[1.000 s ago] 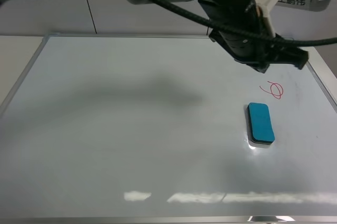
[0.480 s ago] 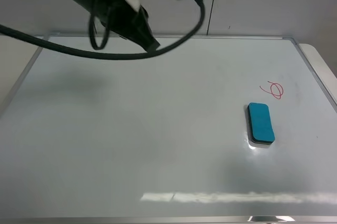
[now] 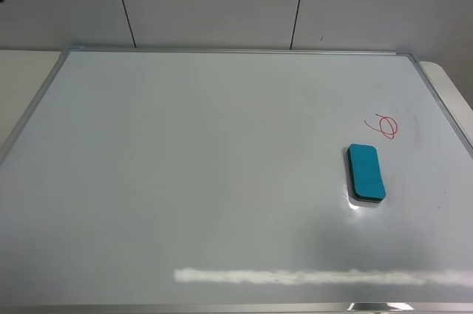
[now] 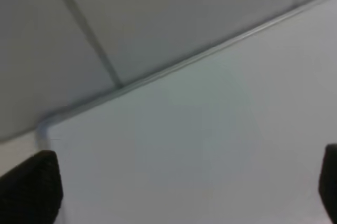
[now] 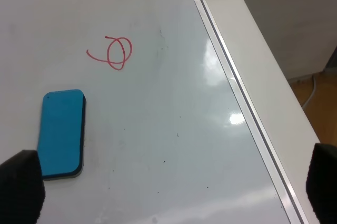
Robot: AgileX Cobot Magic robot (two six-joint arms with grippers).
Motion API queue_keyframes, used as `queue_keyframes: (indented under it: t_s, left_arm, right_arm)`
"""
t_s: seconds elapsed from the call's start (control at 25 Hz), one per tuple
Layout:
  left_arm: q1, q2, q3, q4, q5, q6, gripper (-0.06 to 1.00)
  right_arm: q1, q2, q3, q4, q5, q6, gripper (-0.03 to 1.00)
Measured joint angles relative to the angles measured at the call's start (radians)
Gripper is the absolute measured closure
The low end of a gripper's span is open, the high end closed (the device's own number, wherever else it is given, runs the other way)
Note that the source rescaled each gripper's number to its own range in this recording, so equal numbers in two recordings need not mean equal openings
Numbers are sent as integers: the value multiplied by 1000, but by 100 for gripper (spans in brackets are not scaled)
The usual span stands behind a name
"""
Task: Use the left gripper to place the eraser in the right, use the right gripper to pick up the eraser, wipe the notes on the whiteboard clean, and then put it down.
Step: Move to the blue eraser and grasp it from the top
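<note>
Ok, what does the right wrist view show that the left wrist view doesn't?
Only the right wrist: the eraser lying flat on the whiteboard, the red notes near it but apart, and pale tabletop past the frame. Only the left wrist: a board corner and the panelled wall behind it. Both: bare white board, the silver frame, and open jaws, of the right gripper and left gripper respectively.

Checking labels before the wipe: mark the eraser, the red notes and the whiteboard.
eraser (image 3: 366, 172), exterior high view, middle of its teal top.
notes (image 3: 385, 126), exterior high view, on the red loop.
whiteboard (image 3: 185, 166), exterior high view, bare white surface.
</note>
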Motion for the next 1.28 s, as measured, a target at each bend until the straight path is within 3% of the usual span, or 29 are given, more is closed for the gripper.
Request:
queue_keyframes:
  t_s: [0.24,0.44,0.64,0.8,0.96,1.28]
  left_arm:
    - [190,-300,70,-136,295,4,-5]
    - [311,-500,118,-248,424,62,-5]
    - [385,-648,157,-269,532,70,-5]
    - [395,-696,198,-269,612,70,-5]
    - [395,-696,244,-270,618,70,-5]
    - [395,-696,296,-259,480,70,-5]
  right_arm:
    - [0,0,0,0,0,0,-3]
    - [0,0,0,0,0,0,-3]
    - [0,0,0,0,0,0,-3]
    - [0,0,0,0,0,0,-3]
    - [0,0,0,0,0,0,-3]
    - [0,0,0,0,0,0,-3]
